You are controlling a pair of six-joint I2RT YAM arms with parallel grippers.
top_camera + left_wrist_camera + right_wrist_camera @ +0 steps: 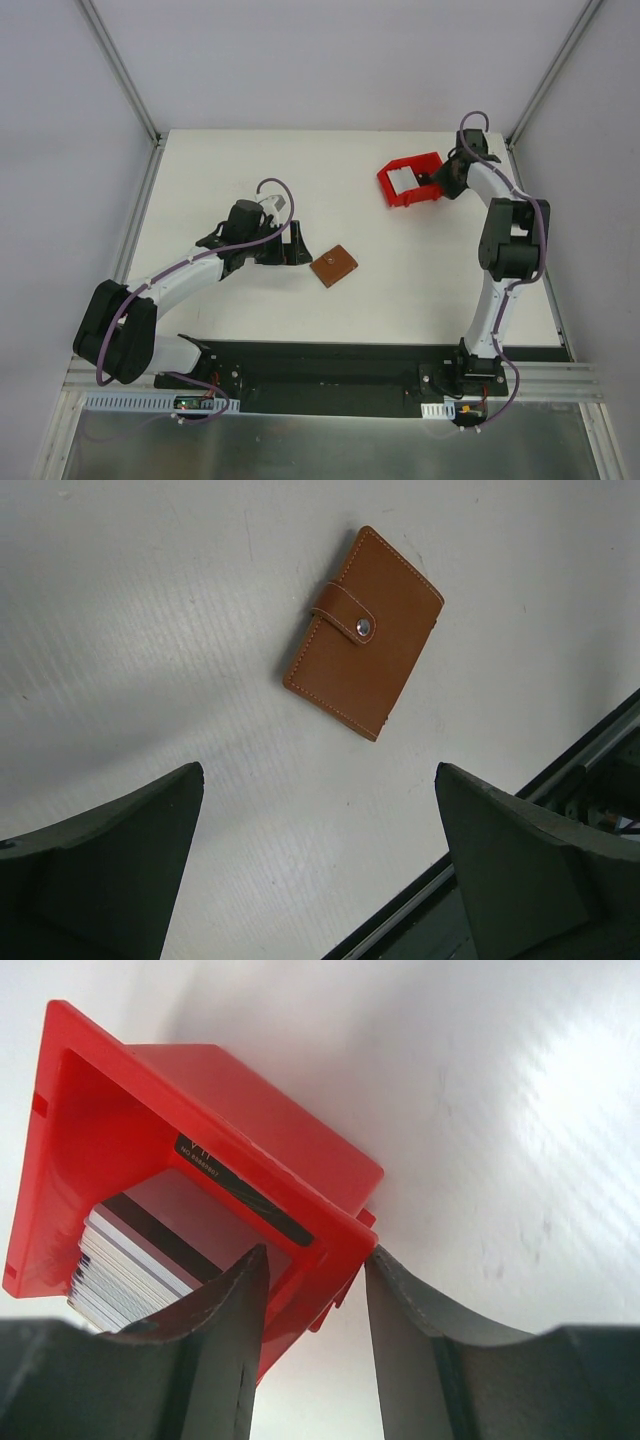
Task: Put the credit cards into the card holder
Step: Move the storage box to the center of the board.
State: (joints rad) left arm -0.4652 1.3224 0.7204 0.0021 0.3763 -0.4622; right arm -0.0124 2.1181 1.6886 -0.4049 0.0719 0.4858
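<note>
"Top external: the card holder [334, 265] lies closed near the left gripper [299, 250]; the right gripper [427, 180] is at the red bin [400, 200]."
"Left wrist: jaws wide, empty. Right wrist?"
"Half shut astride the bin wall, grip unclear. The credit cards [130, 1260] sit stacked inside: stiff, slick, thin; probably pinch one edge."

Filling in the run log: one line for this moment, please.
left jaws: open, short of closed card holder | right jaws: astride red bin wall, grip unclear | credit cards: stacked in bin

Top camera overlooks the whole worktop [250, 170]. Left wrist close-up shares the card holder [350, 670] with it; right wrist, the red bin [250, 1120].
</note>
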